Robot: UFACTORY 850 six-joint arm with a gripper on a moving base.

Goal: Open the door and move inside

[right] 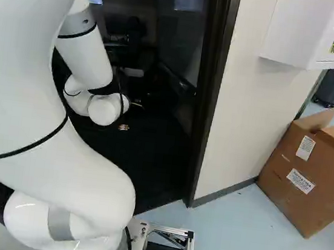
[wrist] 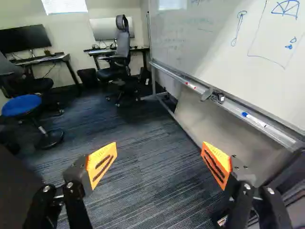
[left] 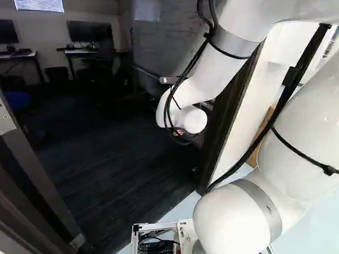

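My jaws (wrist: 159,145) are wide open and empty, above the dark carpet (wrist: 138,186). The door (left: 35,169) seems open, at the left of the left base view. I think it's stiff and heavy, best pushed far from its hinge (left: 0,115).

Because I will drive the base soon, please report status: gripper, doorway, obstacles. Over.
Gripper open, empty. Doorway open, arm reaching through. Blue stool and whiteboard inside; carpet between looks passable.
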